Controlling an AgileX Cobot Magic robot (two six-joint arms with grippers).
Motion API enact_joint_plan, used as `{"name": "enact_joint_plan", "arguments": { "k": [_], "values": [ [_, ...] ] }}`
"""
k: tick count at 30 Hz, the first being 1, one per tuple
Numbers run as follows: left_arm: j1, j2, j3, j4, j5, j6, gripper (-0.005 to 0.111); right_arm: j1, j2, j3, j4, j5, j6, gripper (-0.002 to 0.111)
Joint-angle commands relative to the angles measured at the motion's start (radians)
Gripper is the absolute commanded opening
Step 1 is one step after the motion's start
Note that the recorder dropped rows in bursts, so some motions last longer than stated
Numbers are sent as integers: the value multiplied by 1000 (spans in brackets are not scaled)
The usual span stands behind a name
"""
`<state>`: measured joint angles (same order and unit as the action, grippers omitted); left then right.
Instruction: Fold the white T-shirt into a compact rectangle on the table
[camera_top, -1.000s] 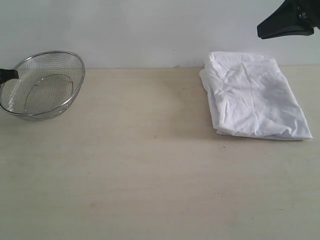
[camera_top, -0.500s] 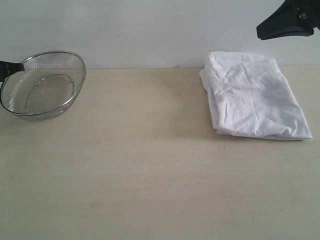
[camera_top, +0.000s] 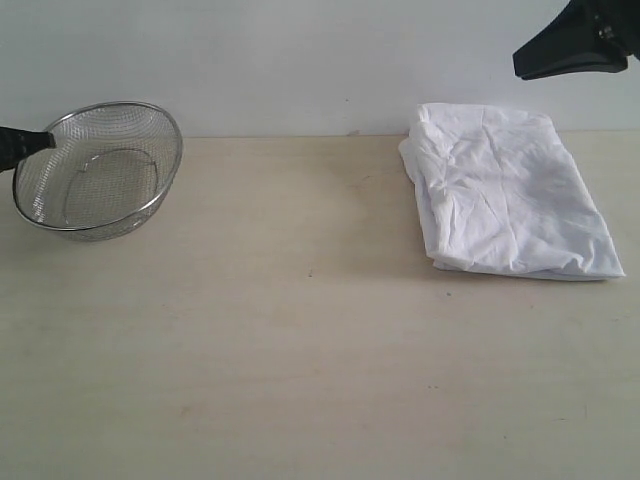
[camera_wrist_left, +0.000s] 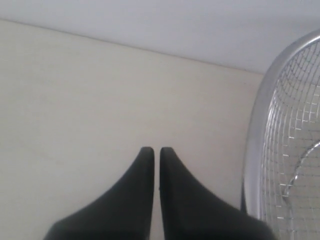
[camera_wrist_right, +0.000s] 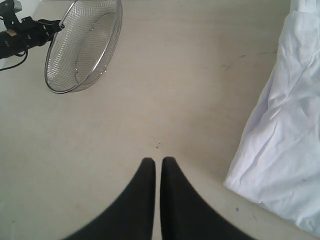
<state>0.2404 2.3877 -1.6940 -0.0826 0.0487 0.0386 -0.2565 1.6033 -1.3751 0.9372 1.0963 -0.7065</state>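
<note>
From my station, the counter (camera_top: 300, 350) fills most of the exterior view: a pale beige top with faint grain and a few dark specks, running back to a plain white wall (camera_top: 300, 60).

The tee (camera_top: 505, 195) lies on the right side of the counter, towards the back, with its far edge up against the line where counter meets wall. It is folded into a rough, wrinkled rectangle that is a little skewed, and its near right corner reaches almost to the edge of the view. In the right wrist view I see one long edge and a corner of it lying flat on the counter.

The bowl (camera_top: 100, 170), a steel mesh one, sits at the far left, well apart from the tee. It is tilted so that I look into its opening.

The left fingers (camera_wrist_left: 142, 170) are closed tip to tip with nothing between them. In their own view the bowl's rim stands just beside them. In the exterior view their black tip meets the rim at the left edge, and I read that as touching.

The right fingers (camera_wrist_right: 145, 175) are also closed and empty. They hang above the counter, up in the top right corner of the exterior view, over the tee's far end.
</note>
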Motion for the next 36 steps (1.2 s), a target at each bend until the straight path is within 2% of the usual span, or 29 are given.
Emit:
{"name": "enact_joint_plan", "arguments": {
  "k": [1,9,16,20,24,25,31,33,36],
  "values": [
    [-32,-3,-5,-7,-30,7,4,-1,-12,2,3,3,-10,0],
    [-40,-3,-5,-7,-25,7,4,-1,-12,2,3,1,-10,0],
    [-29,-56,-5,-12,66,-3,4,-1,-12,2,3,-25,-18,0],
    [7,-136,20,-12,133,-66,4,-1,-12,2,3,-31,-18,0],
    [40,-268,146,-12,120,-123,4,-1,-37,2,-1,-47,-28,0],
    [41,-346,225,-12,106,-130,4,-1,-66,2,-12,-76,-28,0],
    [9,-624,478,-76,106,-226,4,-1,-194,2,-88,-162,26,0],
    [-28,-760,570,-98,99,-226,4,-1,-244,2,-115,-172,54,0],
    [-123,-964,677,-98,130,-226,4,-1,-311,2,-164,-158,78,0]
  ]
}}
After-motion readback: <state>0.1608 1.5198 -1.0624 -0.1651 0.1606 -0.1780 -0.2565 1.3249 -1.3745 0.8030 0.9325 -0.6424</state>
